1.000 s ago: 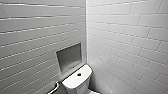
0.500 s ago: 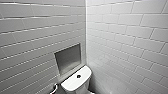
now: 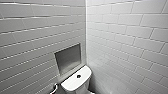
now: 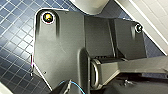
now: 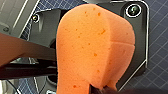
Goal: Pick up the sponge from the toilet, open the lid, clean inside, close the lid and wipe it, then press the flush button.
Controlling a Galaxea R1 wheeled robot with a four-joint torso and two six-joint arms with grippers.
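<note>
Orange-red foam, pitted with small pores, is seen close before the right wrist camera. The sponge (image 5: 95, 47) is held by the right gripper (image 5: 99, 88), whose jaws are closed on the narrowed end of the block, where the foam is pinched in and creased. The rest of the sponge is bulged outward and bent across the dark robot plate. Behind it the floor (image 5: 157, 50) is shown as a blue mosaic of small square tiles.

From the head view the toilet (image 3: 75, 85) is seen low in the corner, where two walls of long pale tiles (image 3: 130, 37) are joined. Its flat white tank top is turned up towards the camera, and the flush button (image 3: 78, 76) is set dark and round in the middle of it. A recessed grey niche (image 3: 68, 60) is let into the left wall just above the tank. How near the sponge is to the toilet cannot be told.

In the left wrist view the same blue mosaic is shown below the arm, with a curved white surface (image 4: 88, 5) beside it.
</note>
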